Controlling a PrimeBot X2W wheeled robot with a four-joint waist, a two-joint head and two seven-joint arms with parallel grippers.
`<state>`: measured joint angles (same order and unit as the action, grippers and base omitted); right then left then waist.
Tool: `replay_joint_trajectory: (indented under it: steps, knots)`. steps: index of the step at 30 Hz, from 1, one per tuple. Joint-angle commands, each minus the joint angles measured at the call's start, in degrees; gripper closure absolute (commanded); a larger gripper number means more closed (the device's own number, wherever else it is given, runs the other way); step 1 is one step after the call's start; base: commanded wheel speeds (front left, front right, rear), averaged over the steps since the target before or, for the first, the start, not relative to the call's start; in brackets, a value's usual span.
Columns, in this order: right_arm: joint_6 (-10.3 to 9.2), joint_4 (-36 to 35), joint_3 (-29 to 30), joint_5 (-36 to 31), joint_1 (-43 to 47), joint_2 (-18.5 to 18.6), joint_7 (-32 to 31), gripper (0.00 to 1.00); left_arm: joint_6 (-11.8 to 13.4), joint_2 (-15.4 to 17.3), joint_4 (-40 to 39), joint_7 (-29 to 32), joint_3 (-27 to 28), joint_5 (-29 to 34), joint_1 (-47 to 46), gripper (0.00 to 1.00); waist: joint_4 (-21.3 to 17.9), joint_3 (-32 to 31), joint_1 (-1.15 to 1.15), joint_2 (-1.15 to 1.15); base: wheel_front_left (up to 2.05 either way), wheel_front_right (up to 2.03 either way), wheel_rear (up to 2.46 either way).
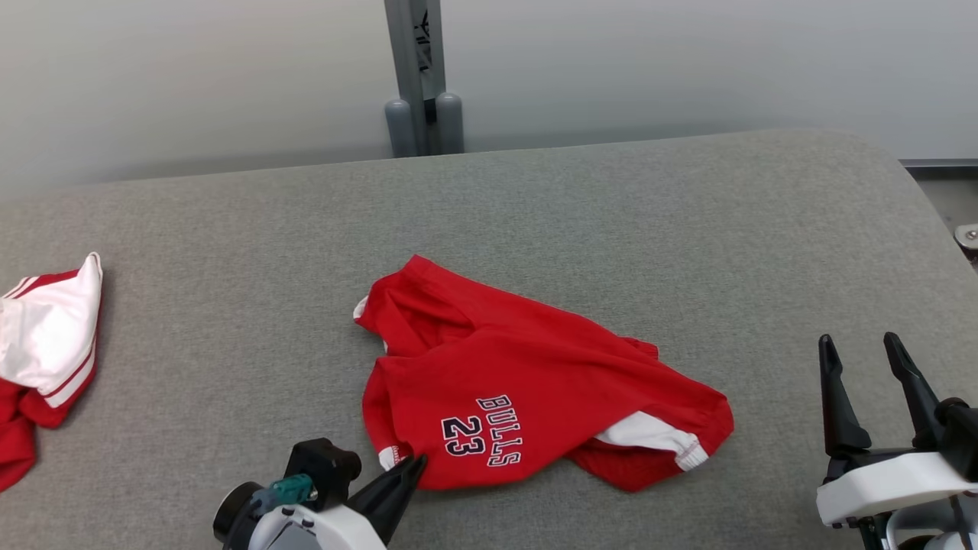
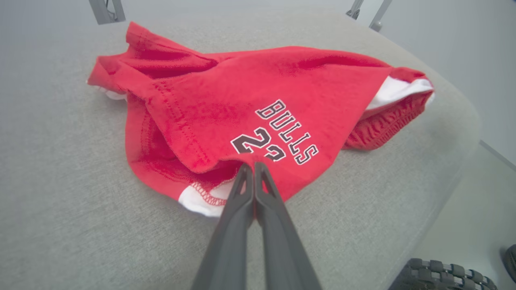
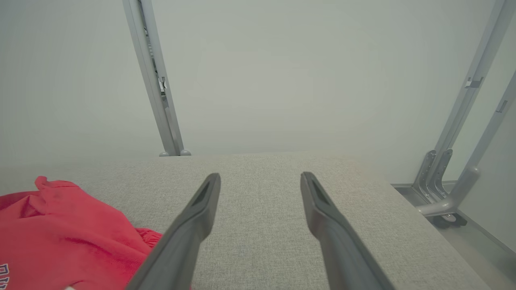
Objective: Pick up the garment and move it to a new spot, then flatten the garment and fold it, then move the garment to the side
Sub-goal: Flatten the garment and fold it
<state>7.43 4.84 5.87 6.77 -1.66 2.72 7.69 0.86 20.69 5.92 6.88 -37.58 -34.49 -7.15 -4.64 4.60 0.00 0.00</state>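
A red garment (image 1: pixel 519 382) printed "BULLS 23", with white lining showing at its edges, lies crumpled in the middle of the grey padded table (image 1: pixel 611 229). My left gripper (image 1: pixel 412 466) sits at the garment's near left corner. In the left wrist view the garment (image 2: pixel 242 100) lies just ahead and the left gripper (image 2: pixel 254 166) is shut, its tips pinching the red hem beside the number. My right gripper (image 1: pixel 859 340) stands open over bare table, well to the right of the garment. In the right wrist view the right gripper (image 3: pixel 260 175) holds nothing, with the garment (image 3: pixel 60 233) at the lower left.
Another red and white garment (image 1: pixel 46 344) lies at the table's left edge. A grey metal post (image 1: pixel 420 76) stands behind the table against the pale wall. The table's right edge drops to the floor, where metal frame legs (image 3: pixel 443 181) stand.
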Motion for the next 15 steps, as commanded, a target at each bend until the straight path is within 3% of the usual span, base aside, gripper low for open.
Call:
replay_joint_trajectory:
  steps: [1,6,10,15]
  knots:
    - [0.11,0.3,0.5,0.1,-0.2,0.4,0.6,0.0,1.5,2.0,-5.3,2.0,0.3,0.0,2.0,1.0,0.6,-0.1,0.0,0.0,0.0,0.0,0.0]
    - [0.11,0.5,1.1,0.0,-0.9,0.4,0.8,0.0,4.5,5.3,-17.4,5.0,1.6,-0.1,4.4,1.0,1.6,-0.1,0.0,0.0,0.0,0.0,0.0]
    - [0.11,0.5,1.1,0.0,-1.3,0.4,0.9,0.0,5.7,6.6,-22.1,5.8,3.0,0.5,3.5,1.0,1.9,0.1,0.0,0.0,0.0,0.0,0.0]
    - [0.11,0.4,1.3,0.1,-2.3,0.4,1.1,0.0,5.9,5.9,-21.3,5.4,5.9,-0.3,-1.4,1.0,2.1,1.2,0.0,0.0,0.0,0.0,0.0]
